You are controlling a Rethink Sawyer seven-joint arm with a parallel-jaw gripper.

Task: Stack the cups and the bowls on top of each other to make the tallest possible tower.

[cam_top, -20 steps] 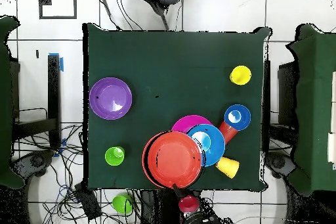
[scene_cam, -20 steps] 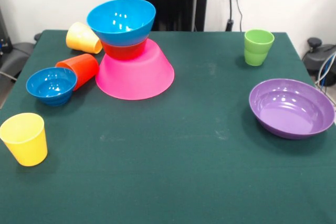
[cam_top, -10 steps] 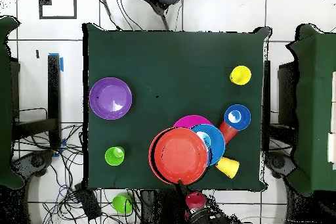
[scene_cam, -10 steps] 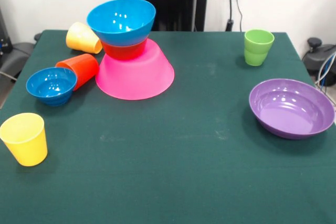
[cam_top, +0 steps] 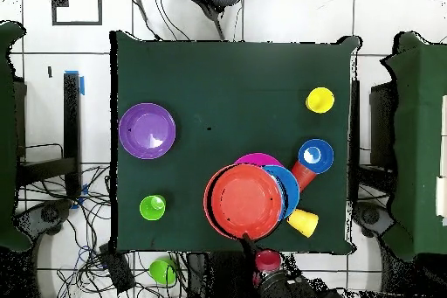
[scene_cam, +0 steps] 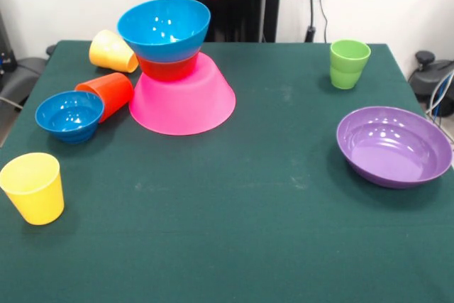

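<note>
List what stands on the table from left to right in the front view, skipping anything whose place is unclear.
Upright yellow cup → small blue bowl → orange-red cup on its side → pink bowl → green cup → purple bowl.

Lab, tiled floor (cam_top: pixel 288 15), loose cables (cam_top: pixel 92 255), green-clothed table (scene_cam: pixel 234 211)

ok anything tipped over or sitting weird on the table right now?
Yes: the orange-red cup and one yellow cup lie on their sides left of the tower. The pink bowl is upside down, as its base.
</note>
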